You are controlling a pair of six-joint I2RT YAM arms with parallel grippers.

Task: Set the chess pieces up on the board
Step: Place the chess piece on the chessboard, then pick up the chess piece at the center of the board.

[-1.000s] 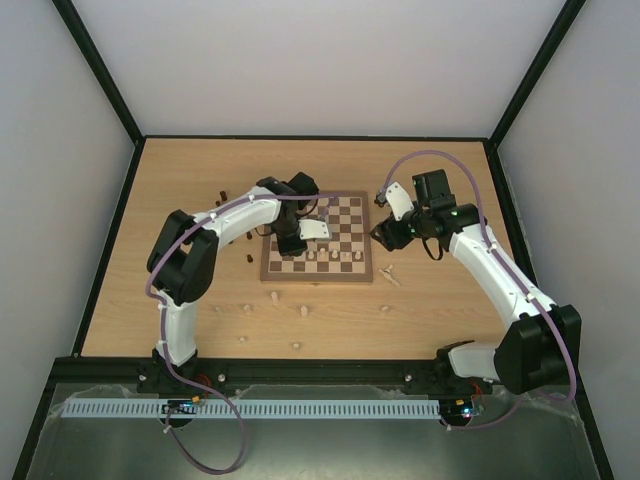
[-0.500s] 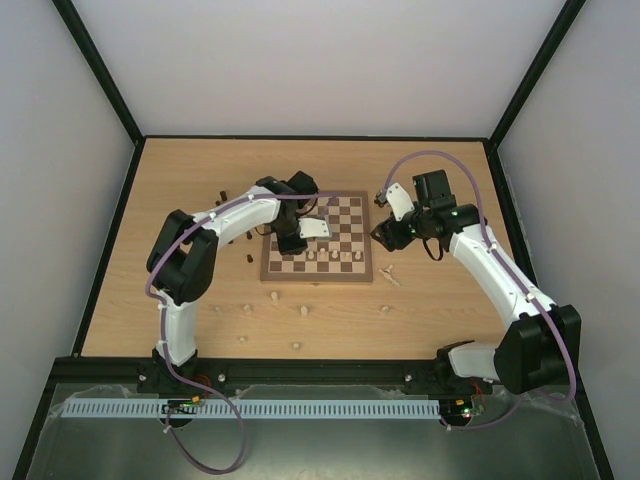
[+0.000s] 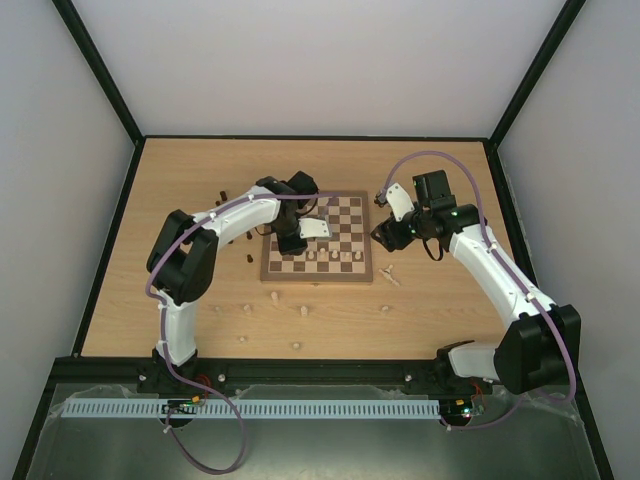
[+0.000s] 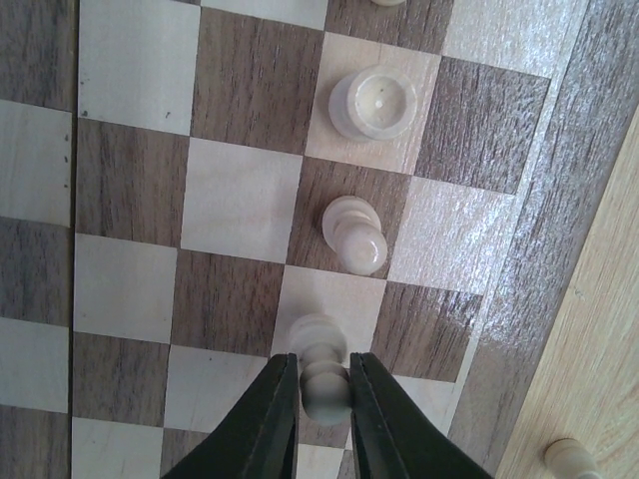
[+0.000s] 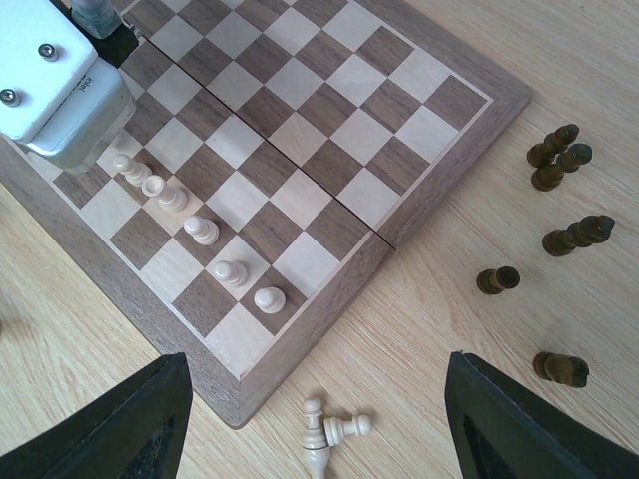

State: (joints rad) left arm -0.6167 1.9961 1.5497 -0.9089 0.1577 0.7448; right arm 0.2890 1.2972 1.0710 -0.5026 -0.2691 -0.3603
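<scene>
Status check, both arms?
Left gripper shut on pale pawn at board. Right gripper open, empty, beside board. Dark pieces off-board. Nothing blocking.

Wht arms (image 3: 500, 270), blk joints (image 3: 185, 262), purple cables (image 3: 440, 153)

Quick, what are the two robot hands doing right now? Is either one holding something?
Left gripper: closed on a pale pawn.
Right gripper: open, holding nothing.

The left arm reaches forward, its wrist bent down and the left gripper (image 4: 322, 394) pinching a pale pawn (image 4: 319, 337); the right gripper (image 5: 316, 371) hangs spread wide.
</scene>
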